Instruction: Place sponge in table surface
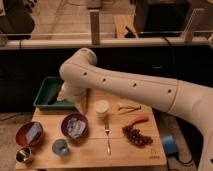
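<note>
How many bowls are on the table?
2. A red bowl at the left edge, a purple bowl beside it. The gripper hangs over the green tray, perhaps hiding more.

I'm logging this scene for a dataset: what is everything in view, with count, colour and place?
table: one, light wood, centre.
tray: one, green, table's back-left corner.
red bowl: one, reddish, front left.
purple bowl: one, purple, right of it.
metal cup: one, silver, front-left corner.
blue cup: one, blue, beside metal cup.
white cup: one, white, centre.
fork: one, silver, front centre.
grapes: one bunch, dark red, right.
blue block: one, blue, beyond table's right edge.
arm: one, cream, reaching from right.
pincer: one, colour unclear, by tray's right edge, mostly hidden.
</note>
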